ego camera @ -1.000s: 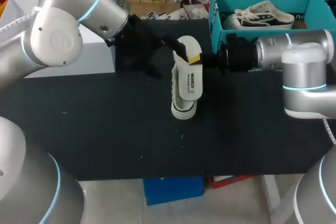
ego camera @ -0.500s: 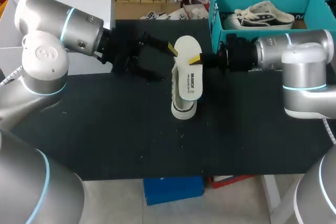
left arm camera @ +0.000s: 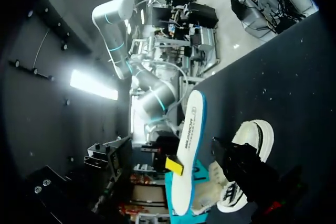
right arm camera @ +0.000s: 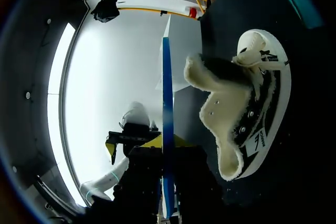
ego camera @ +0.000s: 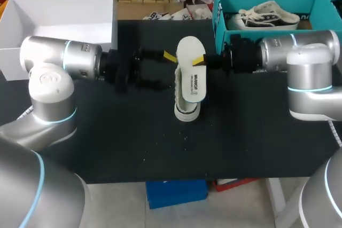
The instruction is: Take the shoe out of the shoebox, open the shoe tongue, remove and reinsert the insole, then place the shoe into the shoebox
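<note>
My right gripper (ego camera: 201, 60) comes in from the right and is shut on the forefoot of a white insole (ego camera: 191, 76), holding it flat over the table. In the right wrist view the insole (right arm camera: 166, 103) shows as a thin blue-edged line pinched between the yellow tips of the right gripper (right arm camera: 166, 144). The white shoe (ego camera: 187, 112) lies on the dark table just below it, its tongue (right arm camera: 220, 85) folded open. My left gripper (ego camera: 164, 70) hangs open to the left of the insole, apart from it. The left wrist view shows the insole (left arm camera: 189, 150) ahead and the shoe (left arm camera: 254, 137) beside it.
A teal shoebox (ego camera: 216, 17) stands at the back right with a second shoe (ego camera: 267, 17) inside. An open white box (ego camera: 59, 9) stands at the back left. The black table (ego camera: 160, 148) stretches toward the front edge.
My left arm has swung down and back to the left, turning its open gripper beside the insole and uncovering the white box. The right gripper, insole and shoe have stayed put.
</note>
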`<state>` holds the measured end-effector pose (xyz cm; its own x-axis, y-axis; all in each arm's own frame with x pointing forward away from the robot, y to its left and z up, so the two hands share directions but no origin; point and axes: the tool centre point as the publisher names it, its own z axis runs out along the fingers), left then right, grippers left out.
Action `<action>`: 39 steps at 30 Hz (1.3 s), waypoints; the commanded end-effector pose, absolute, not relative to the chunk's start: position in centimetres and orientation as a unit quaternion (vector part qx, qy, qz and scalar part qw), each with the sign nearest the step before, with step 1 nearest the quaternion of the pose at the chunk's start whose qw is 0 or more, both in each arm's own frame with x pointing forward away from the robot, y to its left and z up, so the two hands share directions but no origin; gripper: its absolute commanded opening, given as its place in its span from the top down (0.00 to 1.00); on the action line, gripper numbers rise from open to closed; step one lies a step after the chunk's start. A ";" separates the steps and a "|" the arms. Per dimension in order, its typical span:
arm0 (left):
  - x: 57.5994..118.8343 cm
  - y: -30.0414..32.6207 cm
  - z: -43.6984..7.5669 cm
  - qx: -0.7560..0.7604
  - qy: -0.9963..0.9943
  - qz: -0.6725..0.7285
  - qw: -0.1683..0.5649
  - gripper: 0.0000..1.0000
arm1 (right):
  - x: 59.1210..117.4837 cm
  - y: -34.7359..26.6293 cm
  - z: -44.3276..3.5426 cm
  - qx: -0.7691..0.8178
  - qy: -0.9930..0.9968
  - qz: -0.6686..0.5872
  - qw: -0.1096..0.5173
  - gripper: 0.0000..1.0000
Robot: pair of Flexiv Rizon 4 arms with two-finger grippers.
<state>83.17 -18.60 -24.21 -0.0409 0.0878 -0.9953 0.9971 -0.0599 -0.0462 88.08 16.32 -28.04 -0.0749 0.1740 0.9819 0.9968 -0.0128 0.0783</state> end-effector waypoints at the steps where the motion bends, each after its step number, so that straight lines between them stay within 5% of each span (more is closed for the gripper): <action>1: 82.4 -18.4 -24.7 0.488 0.495 -0.508 0.508 0.00 | 88.1 16.4 -28.1 -0.528 -0.555 -0.478 0.430 1.00; 24: 87.4 -20.5 -26.0 0.484 0.491 -0.462 0.558 0.00 | 88.1 16.4 -28.1 -0.528 -0.555 -0.478 0.430 1.00; 34: 88.3 -22.6 -27.0 0.481 0.492 -0.475 0.549 0.63 | 88.1 16.4 -28.1 -0.528 -0.555 -0.478 0.430 1.00; 39: 88.3 -22.8 -27.6 0.482 0.495 -0.479 0.541 0.66 | 88.1 16.4 -28.1 -0.528 -0.555 -0.478 0.430 1.00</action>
